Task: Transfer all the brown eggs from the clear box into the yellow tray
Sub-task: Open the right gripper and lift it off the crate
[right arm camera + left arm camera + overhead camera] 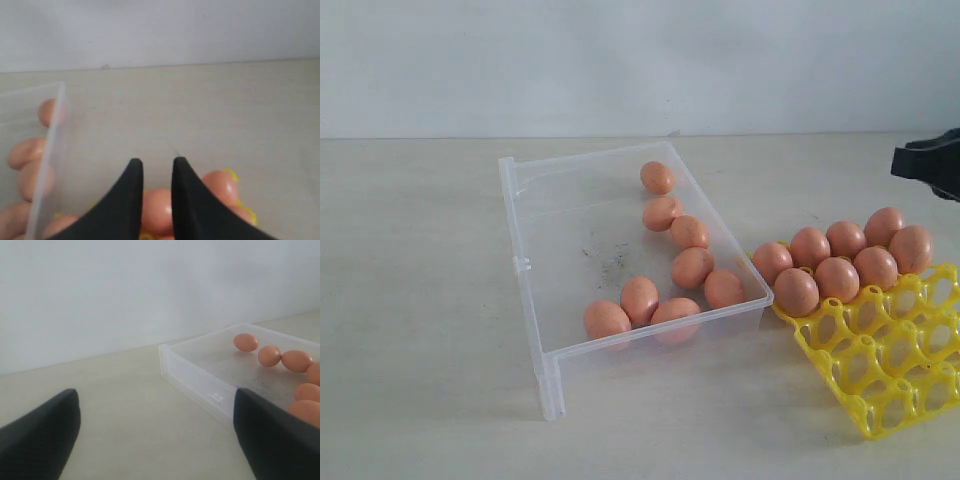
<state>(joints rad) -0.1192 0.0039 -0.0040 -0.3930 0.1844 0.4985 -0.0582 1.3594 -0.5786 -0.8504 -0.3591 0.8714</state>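
The clear box (pixel 525 230) lies mid-table with several brown eggs (pixel 692 267) along its right wall and near edge. Right of it is the yellow tray (pixel 890 360), with several brown eggs (pixel 836 262) in its far cups. My right gripper (pixel 930 165) hangs above the tray's far right. In the right wrist view, that right gripper (pixel 156 162) has its fingers a narrow gap apart, holding nothing, over tray eggs (pixel 157 210). In the left wrist view, my left gripper (pixel 155 395) is wide open over bare table beside the box (pixel 200 375).
Bare pale tabletop surrounds the box and tray, with a white wall behind. The left gripper does not show in the exterior view. The tray's near cups (pixel 910 395) hold nothing.
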